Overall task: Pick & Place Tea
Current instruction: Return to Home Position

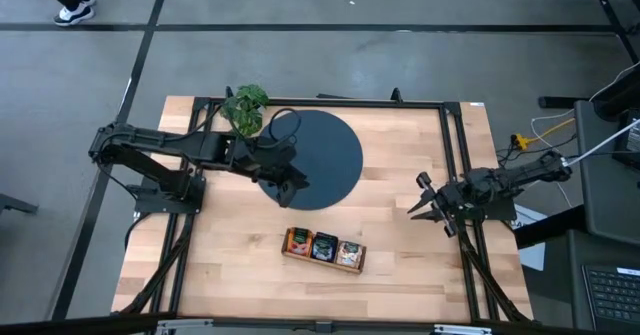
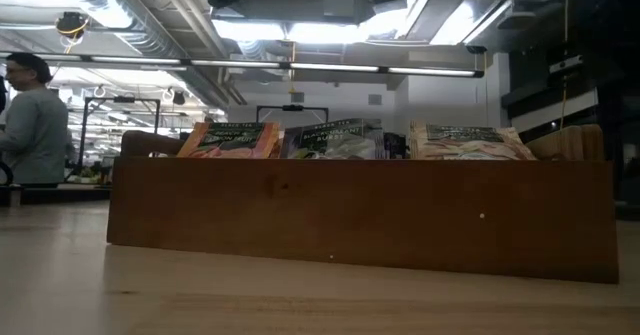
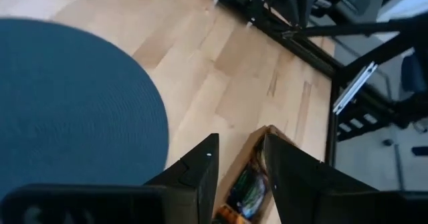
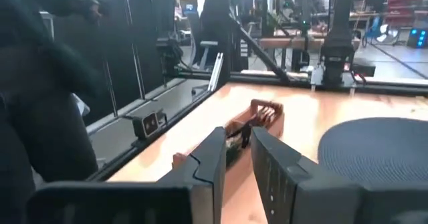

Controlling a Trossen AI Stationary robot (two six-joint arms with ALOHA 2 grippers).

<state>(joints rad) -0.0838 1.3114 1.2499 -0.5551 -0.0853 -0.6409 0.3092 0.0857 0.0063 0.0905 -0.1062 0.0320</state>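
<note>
Tea sachets (image 1: 325, 246) stand in the wooden tray (image 1: 322, 263), orange, dark and pale side by side. My left gripper (image 1: 297, 186) hangs over the round mat's (image 1: 325, 140) edge nearest the tray, jaws seemingly slightly apart and empty. My right gripper (image 1: 420, 199), jaws parted on nothing, waits at the table's (image 1: 230, 265) right side.

Grey concrete floor (image 1: 400, 0) is surrounding the bench, with dark seam lines (image 1: 300, 27) crossing it. Light wood tabletop (image 1: 400, 265) is sitting inside a black metal frame (image 1: 320, 102). A person's sneaker (image 1: 75, 13) is showing at the floor's far edge. A keyboard (image 1: 610, 290) is lying on a desk off the table's right side, with a yellow cable (image 1: 545, 130) trailing nearby. Low view: ceiling strip lights (image 2: 330, 67) are glowing bright, silver ducting (image 2: 130, 15) is running overhead, and a person in a grey top (image 2: 35, 125) is standing far back. Right wrist view: another wood workbench (image 4: 294, 43) is standing beyond black uprights (image 4: 134, 63).
</note>
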